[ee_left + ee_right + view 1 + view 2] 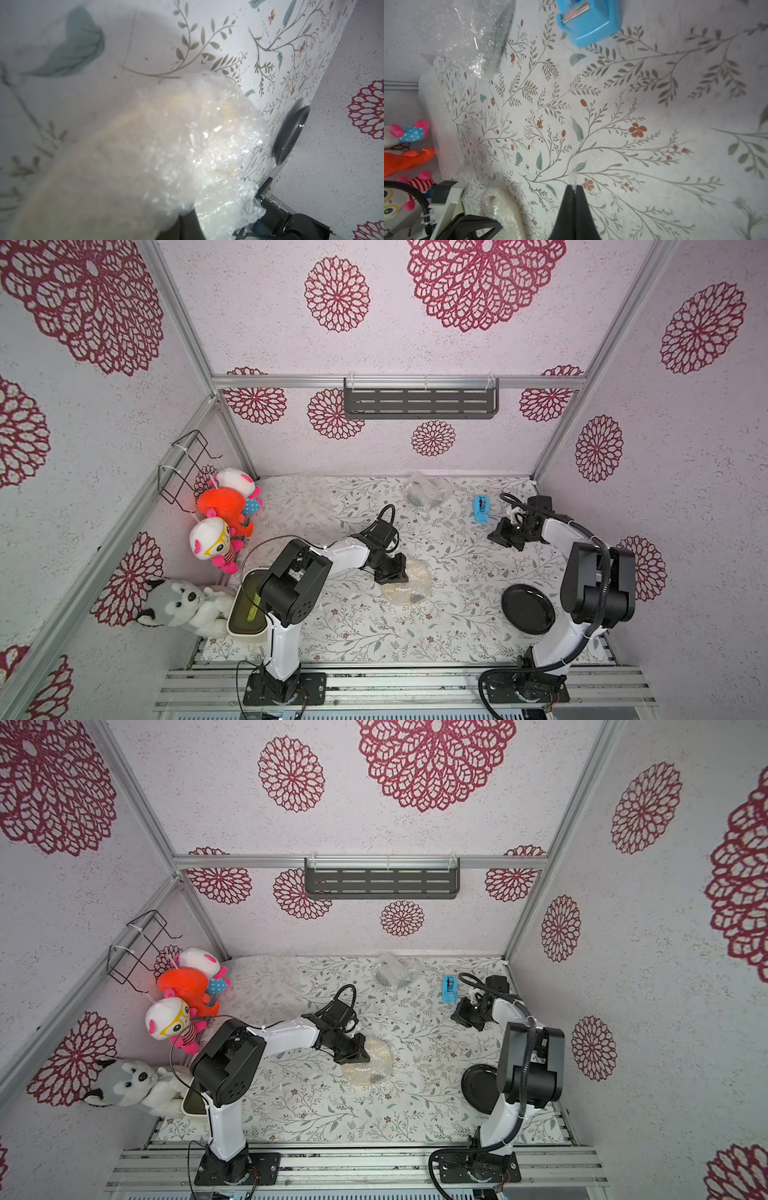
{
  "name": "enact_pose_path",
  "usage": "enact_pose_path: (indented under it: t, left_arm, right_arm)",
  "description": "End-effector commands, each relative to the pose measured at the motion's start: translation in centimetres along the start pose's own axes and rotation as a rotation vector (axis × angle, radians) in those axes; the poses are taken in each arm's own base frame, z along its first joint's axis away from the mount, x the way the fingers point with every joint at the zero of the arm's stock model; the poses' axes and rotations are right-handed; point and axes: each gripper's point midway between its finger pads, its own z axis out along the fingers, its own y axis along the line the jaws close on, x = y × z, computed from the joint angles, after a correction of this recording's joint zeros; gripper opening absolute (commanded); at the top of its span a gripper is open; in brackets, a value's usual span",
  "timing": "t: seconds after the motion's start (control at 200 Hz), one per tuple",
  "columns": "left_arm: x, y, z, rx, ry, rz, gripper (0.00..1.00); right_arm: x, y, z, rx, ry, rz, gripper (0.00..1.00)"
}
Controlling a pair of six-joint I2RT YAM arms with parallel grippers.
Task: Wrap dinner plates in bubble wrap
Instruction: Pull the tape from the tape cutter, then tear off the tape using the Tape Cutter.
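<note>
A cream dinner plate bundled in bubble wrap lies mid-table. My left gripper is at its far-left edge, dark fingers together and tips buried in the wrap. A bare black plate lies at the near right beside the right arm. My right gripper hovers further back, shut, with a tiny clear scrap pinched at its tips. At the back lies a second crumpled wrap bundle with something dark inside. A flat sheet lies back left.
A blue tape dispenser stands just behind the right gripper. A cream tub sits under the left arm's elbow. Plush toys hang along the left wall, with a husky toy by the tub.
</note>
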Motion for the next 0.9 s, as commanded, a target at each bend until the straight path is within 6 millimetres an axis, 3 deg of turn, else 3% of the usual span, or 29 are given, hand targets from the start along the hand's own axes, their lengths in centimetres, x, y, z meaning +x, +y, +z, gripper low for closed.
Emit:
enact_pose_path:
  t: [0.0,0.375,0.57,0.701,0.806,0.896]
  left_arm:
    - [1.0,5.3,0.9,-0.170,0.012,-0.084,0.00]
    - [1.1,5.3,0.9,-0.174,0.011,-0.086,0.00]
    - [1.1,5.4,0.9,-0.176,0.010,-0.086,0.00]
    - [1.0,5.3,0.8,-0.175,0.006,-0.086,0.00]
    - [1.0,5.3,0.9,-0.174,0.008,-0.086,0.00]
    - [1.0,5.3,0.9,-0.172,0.011,-0.085,0.00]
  right_arm:
    - [0.7,0.2,-1.0,-0.004,-0.004,-0.025,0.00]
    - [4.6,-3.1,2.7,0.024,0.107,0.053,0.00]
    - [4.7,-4.0,3.8,0.037,0.120,0.105,0.00]
    - [4.4,-3.5,3.0,0.034,0.104,0.102,0.00]
    - [5.1,-3.6,1.4,0.084,0.092,0.076,0.37]
    - [6.1,-3.6,-0.1,0.114,0.099,0.054,0.47]
